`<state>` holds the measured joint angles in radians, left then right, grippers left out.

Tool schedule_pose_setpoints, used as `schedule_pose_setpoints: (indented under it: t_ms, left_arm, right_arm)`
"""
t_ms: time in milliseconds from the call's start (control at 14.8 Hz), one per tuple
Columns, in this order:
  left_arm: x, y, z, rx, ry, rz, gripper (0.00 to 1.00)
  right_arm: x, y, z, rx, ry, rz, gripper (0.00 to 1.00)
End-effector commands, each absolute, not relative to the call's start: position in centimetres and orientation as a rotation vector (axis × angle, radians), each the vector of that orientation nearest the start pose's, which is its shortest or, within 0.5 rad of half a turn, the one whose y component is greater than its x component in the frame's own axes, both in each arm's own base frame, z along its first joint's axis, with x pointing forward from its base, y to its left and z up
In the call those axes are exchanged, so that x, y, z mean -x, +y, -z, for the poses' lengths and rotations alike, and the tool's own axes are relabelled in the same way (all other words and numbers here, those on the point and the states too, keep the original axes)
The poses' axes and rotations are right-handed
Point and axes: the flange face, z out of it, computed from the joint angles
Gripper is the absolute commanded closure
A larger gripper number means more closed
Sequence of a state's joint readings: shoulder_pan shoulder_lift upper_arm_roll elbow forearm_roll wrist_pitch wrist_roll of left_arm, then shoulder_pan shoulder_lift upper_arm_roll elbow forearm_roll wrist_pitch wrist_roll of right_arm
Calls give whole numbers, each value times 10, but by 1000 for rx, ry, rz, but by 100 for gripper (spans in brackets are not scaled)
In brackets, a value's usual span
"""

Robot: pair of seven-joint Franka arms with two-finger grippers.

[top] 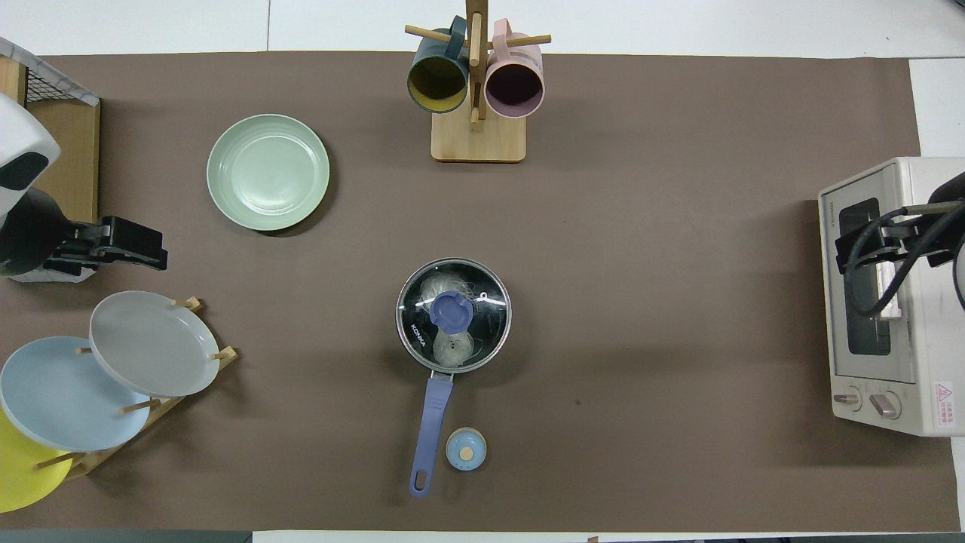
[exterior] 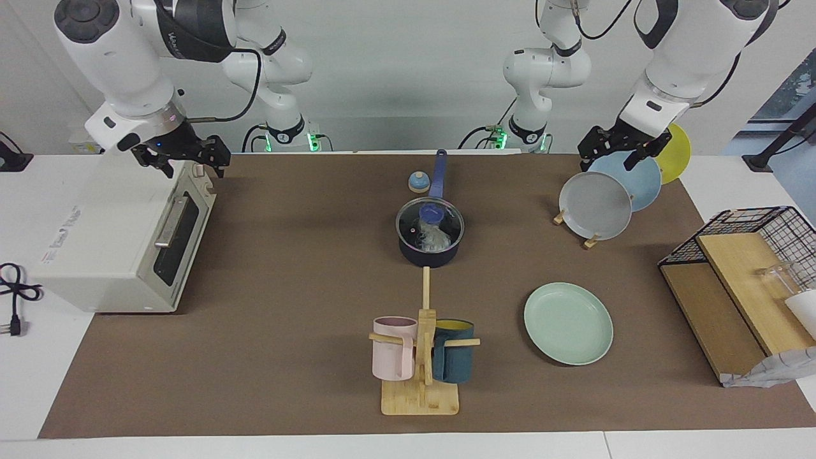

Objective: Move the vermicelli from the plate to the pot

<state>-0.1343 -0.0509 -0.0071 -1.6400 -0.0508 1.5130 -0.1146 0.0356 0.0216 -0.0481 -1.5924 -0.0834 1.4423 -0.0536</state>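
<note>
Both pairs of fingers held nothing. The left gripper hung over the plate rack at the left arm's end of the table, its fingers fully open. The right gripper hung over the oven at the right arm's end, and its fingers were fully open too.

The vermicelli lay inside the pot, under a glass lid with a blue knob. The pot stood mid-table, about midway between the two arms. Its handle pointed toward the robots, so its long axis ran straight along the robots' line of sight. The green plate sat bare, farther from the robots than the pot and toward the left arm's end, well apart from both grippers.

Judged from this, the transfer looked done: strands in the pot, none on the plate, the lid on. Neither gripper was near the pot, and neither arm was clearly closer to it. Any further move would have turned on the lid's knob, which sat over the pot's centre and was reachable only from above.

A small blue object stood just beside the handle. A mug rack stood farther from the robots than the pot.
</note>
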Motion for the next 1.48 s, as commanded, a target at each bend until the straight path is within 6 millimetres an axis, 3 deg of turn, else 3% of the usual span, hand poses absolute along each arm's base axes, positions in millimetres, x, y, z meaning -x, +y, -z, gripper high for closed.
schedule_pose_setpoints:
  t_ms: [0, 472, 1415]
  left_arm:
    - [-522, -74, -621, 3169, 41, -133, 0]
    - [-522, -74, -621, 3169, 41, -133, 0]
    - [-522, -74, -621, 3168, 41, -133, 0]
  right_arm:
    - [-537, -33, -593, 3175, -58, -309, 0]
    - [-528, -37, -612, 3178, -77, -244, 0]
    - [-533, -28, -615, 3134, -93, -198, 0]
